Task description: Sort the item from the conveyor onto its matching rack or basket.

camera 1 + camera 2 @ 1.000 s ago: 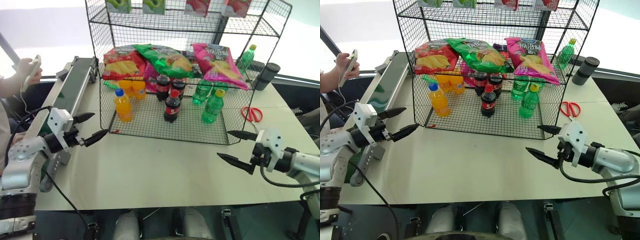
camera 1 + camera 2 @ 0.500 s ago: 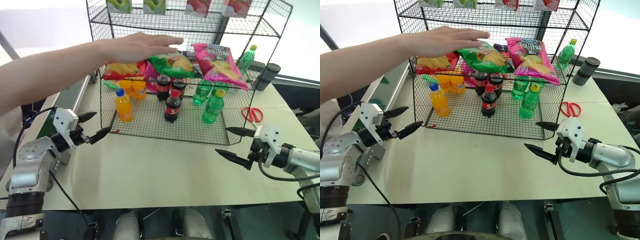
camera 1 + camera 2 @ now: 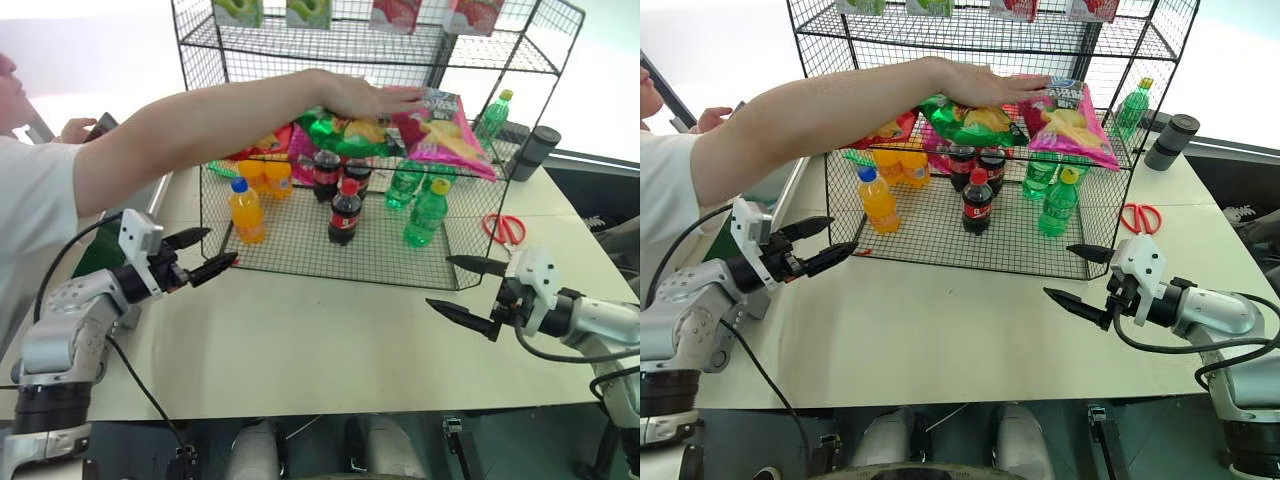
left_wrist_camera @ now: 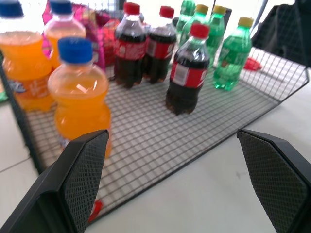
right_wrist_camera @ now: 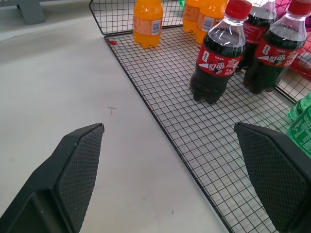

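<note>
A person's hand [image 3: 355, 97] rests on the pink crisp bag [image 3: 447, 128] in the wire rack [image 3: 300, 240]; both grippers' jaws stand apart, empty: left gripper [image 3: 205, 253], right gripper [image 3: 468, 292].

Magenta-pink crisp bag [image 3: 447, 125] is showing a round blue logo and yellow crisps; green crisp bag [image 3: 345, 130] and red crisp bag [image 3: 892, 128] are sitting alongside. Black wire-grid rack [image 3: 300, 235] is carrying orange bottles [image 3: 246, 211] with blue caps, dark cola bottles [image 3: 345, 212] with red caps, green bottles [image 3: 426, 213]. Red scissors [image 3: 504, 228] are lying on the cream table [image 3: 330, 340].
</note>
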